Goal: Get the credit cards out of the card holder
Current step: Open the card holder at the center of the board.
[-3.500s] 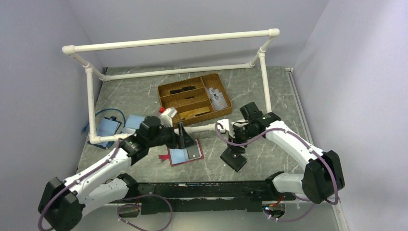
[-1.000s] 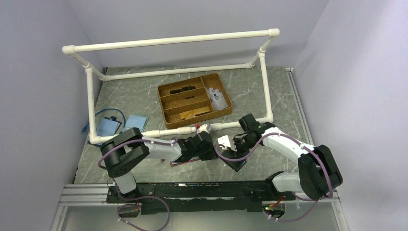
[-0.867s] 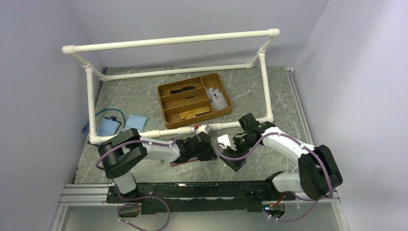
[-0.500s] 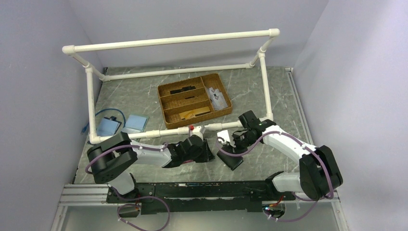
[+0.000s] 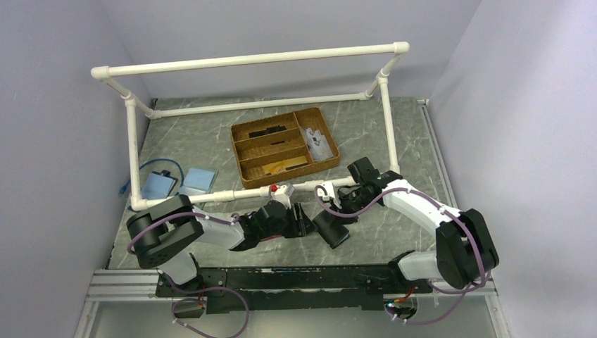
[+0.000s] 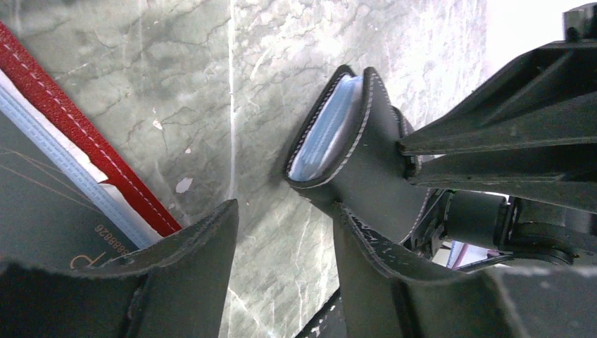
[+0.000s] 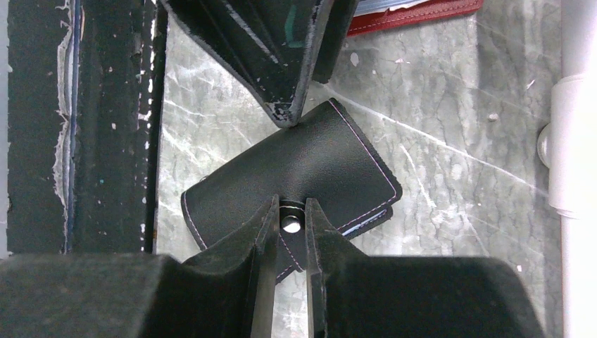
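Card holder pinched on the right, left gripper spread beside it

The red-edged wallet (image 6: 84, 134) lies flat on the marble table (image 6: 267, 70), partly under the left gripper (image 6: 281, 211); that gripper sits low with its jaws spread wide and nothing between them, one fingertip meeting the edge of the card holder (image 7: 317, 162); the holder is folded, at the table's near middle, a light blue card (image 6: 327, 130) showing at its open end; the right gripper (image 7: 288, 211) pinches the holder's snap tab; a white pipe (image 7: 577, 141) lies further right.
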You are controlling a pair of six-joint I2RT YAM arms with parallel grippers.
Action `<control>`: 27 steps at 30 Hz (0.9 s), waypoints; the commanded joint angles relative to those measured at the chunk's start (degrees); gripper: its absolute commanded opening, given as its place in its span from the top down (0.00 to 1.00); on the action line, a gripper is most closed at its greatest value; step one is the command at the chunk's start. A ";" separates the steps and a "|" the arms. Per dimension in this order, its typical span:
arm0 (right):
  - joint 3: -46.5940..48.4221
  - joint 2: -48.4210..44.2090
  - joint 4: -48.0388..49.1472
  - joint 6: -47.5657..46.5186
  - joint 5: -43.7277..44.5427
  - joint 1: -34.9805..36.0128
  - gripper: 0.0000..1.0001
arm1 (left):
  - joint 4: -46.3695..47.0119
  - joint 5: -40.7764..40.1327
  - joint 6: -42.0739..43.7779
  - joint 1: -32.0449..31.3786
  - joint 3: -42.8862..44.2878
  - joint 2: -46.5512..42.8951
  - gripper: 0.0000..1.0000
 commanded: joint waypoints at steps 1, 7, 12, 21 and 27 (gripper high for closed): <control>1.86 0.46 3.10 2.44 -4.14 0.67 1.00 | 9.05 1.90 -1.16 0.09 0.04 -0.84 0.38; 2.06 0.90 4.04 3.79 -4.36 0.77 1.00 | 18.70 2.72 -3.30 0.28 -1.81 1.86 0.32; 2.68 0.65 4.52 5.63 -5.65 0.73 1.00 | 15.57 2.47 -5.99 0.77 -0.76 3.18 0.32; 3.04 0.51 6.02 8.47 -5.62 0.26 1.00 | 13.58 1.48 -7.38 1.36 -1.28 2.34 0.31; 2.98 0.53 7.09 10.26 -5.23 -0.09 1.00 | 22.28 2.24 -9.88 1.73 -2.87 4.93 0.30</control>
